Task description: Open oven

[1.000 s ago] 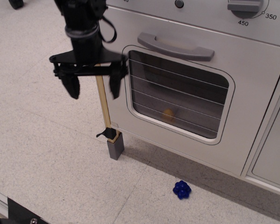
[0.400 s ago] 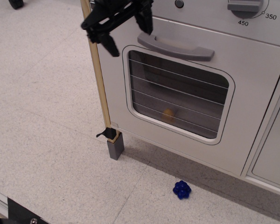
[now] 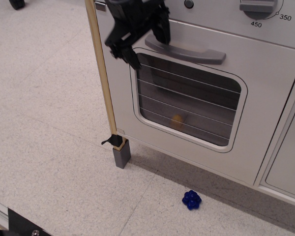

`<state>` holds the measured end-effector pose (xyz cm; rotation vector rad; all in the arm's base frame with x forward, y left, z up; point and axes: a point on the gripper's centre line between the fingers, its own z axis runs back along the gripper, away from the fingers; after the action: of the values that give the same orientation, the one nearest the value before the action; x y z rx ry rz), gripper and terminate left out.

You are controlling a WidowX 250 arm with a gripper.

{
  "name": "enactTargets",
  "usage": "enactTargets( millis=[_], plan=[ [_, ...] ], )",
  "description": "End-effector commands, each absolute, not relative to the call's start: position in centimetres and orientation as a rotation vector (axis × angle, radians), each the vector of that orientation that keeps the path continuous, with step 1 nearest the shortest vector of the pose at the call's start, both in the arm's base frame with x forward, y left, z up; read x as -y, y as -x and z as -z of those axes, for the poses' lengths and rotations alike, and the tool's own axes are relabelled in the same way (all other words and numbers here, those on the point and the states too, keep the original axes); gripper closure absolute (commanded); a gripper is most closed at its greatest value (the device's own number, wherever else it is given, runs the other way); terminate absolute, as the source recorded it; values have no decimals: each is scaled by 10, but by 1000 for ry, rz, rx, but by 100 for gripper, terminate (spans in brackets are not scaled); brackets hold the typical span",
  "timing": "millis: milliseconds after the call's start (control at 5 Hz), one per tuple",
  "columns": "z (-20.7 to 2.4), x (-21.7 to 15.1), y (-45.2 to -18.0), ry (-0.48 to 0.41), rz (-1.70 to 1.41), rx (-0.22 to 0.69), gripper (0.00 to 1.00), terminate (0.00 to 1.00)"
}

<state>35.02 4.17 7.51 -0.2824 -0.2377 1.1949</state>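
The white-silver toy oven [image 3: 265, 98] fills the right of the view. Its door is shut, with a grey bar handle [image 3: 187, 49] above a rounded window [image 3: 187, 101] crossed by thin wires. A numbered dial [image 3: 259, 7] sits above at the top right. A small yellow thing [image 3: 177, 119] shows inside behind the window. My black gripper [image 3: 146, 47] is open at the left end of the handle; one finger [image 3: 131, 55] hangs below the handle, the other [image 3: 163, 30] is above it. The fingers straddle the handle without closing on it.
A wooden post [image 3: 103, 83] runs down the oven's left edge to a grey foot [image 3: 122, 153]. A small blue toy [image 3: 191, 200] lies on the speckled floor in front. A plain panelled cabinet door [image 3: 290, 162] is at the far right.
The gripper has left its place by the post at the oven's left edge, moved right and tilted, and is now at the handle's left end. The door has not moved.
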Motion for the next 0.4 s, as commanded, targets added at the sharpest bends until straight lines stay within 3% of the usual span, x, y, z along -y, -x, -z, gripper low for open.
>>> enactTargets(
  millis=[0,200],
  plan=[
    [-79,-42,-367,416,-1273,258,0,0],
    [-74,-44,-366,413,-1301,233,0,0]
  ],
)
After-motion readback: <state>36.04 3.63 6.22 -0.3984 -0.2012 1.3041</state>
